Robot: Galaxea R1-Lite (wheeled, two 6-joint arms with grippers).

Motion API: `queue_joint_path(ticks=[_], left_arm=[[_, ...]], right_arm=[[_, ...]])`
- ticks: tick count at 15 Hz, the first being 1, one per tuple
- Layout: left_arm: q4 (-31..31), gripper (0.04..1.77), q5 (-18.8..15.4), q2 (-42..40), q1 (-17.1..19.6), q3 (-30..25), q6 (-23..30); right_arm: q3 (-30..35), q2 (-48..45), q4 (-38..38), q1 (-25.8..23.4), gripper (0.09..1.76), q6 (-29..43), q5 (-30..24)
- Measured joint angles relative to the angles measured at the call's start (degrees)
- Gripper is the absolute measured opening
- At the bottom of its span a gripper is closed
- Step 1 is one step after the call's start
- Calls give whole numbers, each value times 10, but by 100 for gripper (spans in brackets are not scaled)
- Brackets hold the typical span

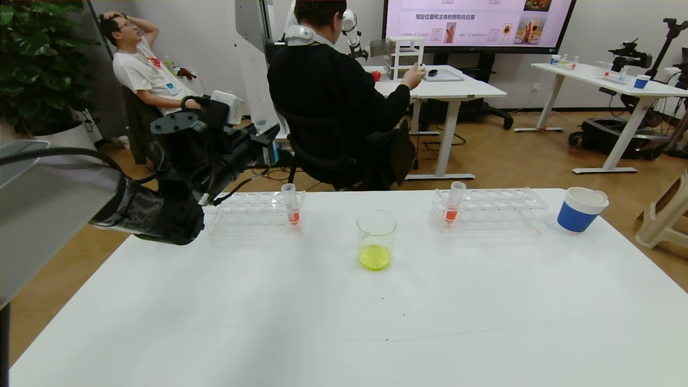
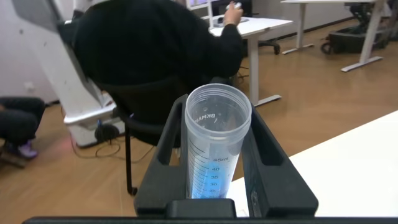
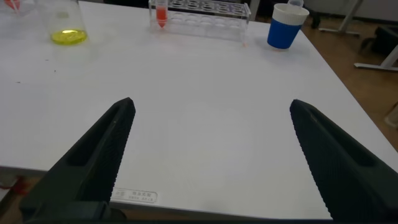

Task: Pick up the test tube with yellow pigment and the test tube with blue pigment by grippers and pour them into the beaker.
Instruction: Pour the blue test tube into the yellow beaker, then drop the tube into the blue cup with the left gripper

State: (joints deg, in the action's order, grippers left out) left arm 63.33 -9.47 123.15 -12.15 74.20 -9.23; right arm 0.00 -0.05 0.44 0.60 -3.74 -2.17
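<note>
Left gripper (image 1: 266, 145) clamped on the test tube with blue pigment (image 2: 214, 146), raised beyond the table's (image 1: 344, 322) far left edge, up-left of the beaker (image 1: 376, 239). Beaker near table centre, yellow liquid inside, bare tabletop all round. Right gripper (image 3: 211, 155) spread wide over near table, well short of beaker. Racks (image 1: 489, 207) behind beaker.

Left arm: raised at the robot's left, over the far-left edge of the desk (image 1: 484, 301).
Left gripper (image 2: 217, 162): fingers (image 2: 166, 146) clamped on the test tube with blue pigment (image 2: 214, 140), one on each side.
Right arm: out of the head view.
Right gripper (image 3: 214, 155): held low over the near desk, fingers (image 3: 102, 149) spread wide, holding nothing.
</note>
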Motion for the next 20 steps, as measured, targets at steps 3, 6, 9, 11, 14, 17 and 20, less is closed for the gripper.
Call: queue_joint_path(ticks=[3,6,9,11,14,17,20], left_arm=[[-7,50,-68,8,-53,32,-50],[1,50,-84,21,-91,37,-122],[55,50,-118,48,-112,39,-183],[67,50,-140,64,-118,39,-238],[69,50,-173,82,-126,41,-294],[70,50,-204,96,-129,51,-370],[71,50,-247,106,-129,66,-425]], right_arm=[[0,0,0,0,174,0,0],[0,0,0,0,174,0,0],[0,0,0,0,174,0,0],[0,0,0,0,174,0,0],[0,0,0,0,174,0,0],[0,0,0,0,174,0,0],[0,0,0,0,174,0,0]])
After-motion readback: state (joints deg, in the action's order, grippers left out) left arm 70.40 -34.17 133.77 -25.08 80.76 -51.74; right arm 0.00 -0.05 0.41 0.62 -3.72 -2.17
